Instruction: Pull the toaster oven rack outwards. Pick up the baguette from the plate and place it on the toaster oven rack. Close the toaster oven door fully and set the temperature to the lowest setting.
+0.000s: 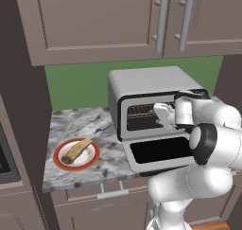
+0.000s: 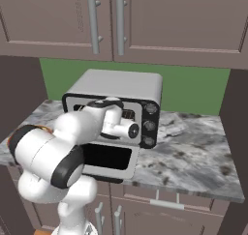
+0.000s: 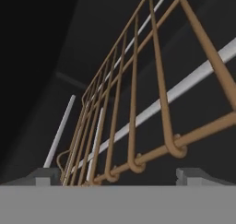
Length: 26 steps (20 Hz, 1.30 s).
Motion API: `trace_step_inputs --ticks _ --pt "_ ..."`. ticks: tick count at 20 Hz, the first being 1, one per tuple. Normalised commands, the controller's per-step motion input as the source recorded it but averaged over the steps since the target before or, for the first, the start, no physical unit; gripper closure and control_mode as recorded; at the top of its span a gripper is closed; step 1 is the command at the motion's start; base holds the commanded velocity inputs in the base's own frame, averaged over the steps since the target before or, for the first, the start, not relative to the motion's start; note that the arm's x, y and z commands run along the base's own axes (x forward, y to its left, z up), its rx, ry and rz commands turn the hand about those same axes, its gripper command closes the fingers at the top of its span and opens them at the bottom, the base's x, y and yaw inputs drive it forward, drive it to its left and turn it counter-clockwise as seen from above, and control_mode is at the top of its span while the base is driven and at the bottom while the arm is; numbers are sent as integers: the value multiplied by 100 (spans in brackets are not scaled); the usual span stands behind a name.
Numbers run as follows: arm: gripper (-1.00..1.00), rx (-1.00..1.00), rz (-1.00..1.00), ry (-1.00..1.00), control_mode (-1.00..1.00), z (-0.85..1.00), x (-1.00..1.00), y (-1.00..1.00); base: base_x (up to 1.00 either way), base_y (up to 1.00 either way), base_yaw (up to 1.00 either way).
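A: What is closest, down low in the left base view?

B: The white arm, at the lower right. Just past it the toaster oven door (image 1: pixel 160 151) lies dropped down flat, with its dark glass facing up.

A: And the plate?

B: The plate (image 1: pixel 58 162) sits at the lower left on the grey marble tabletop (image 1: pixel 101 125), well apart from the door. The baguette (image 1: pixel 77 151) lies across it.

A: Where is the gripper?

B: The gripper (image 1: pixel 159 114) is at the mouth of the toaster oven (image 1: pixel 142 80), near the middle of the frame, above the door. In the hand view its two light grey fingertips (image 3: pixel 44 176) stand far apart at the bottom edge, one on each side. Nothing is held.

A: What is between them?

B: The front bar of the toaster oven rack (image 3: pixel 133 126). Its thin brown bars run up from the bottom middle to the upper right. I cannot tell if the tips touch it.

A: What is farthest?

B: In the right base view, three black knobs (image 2: pixel 149 125) in a column right of the middle, then a green wall (image 2: pixel 193 91), and brown cabinets (image 2: pixel 174 21) across the top.
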Motion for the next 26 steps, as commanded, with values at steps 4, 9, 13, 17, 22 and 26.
trace_step_inputs --ticks 4,9,13,17,22,26 --pt "-100 -2 -4 -5 -100 -21 32 0 0 0 0" --pt "-100 -4 -5 -2 -100 -28 30 0 0 0 0" --pt "-100 -4 -3 0 -100 -37 31 0 0 0 0" --pt "100 -3 0 0 -100 -38 39 0 0 0 0" --pt "100 -1 0 0 -100 -26 16 0 0 0 0" --pt "100 -1 0 18 -100 -26 -6 -3 0 0 0"
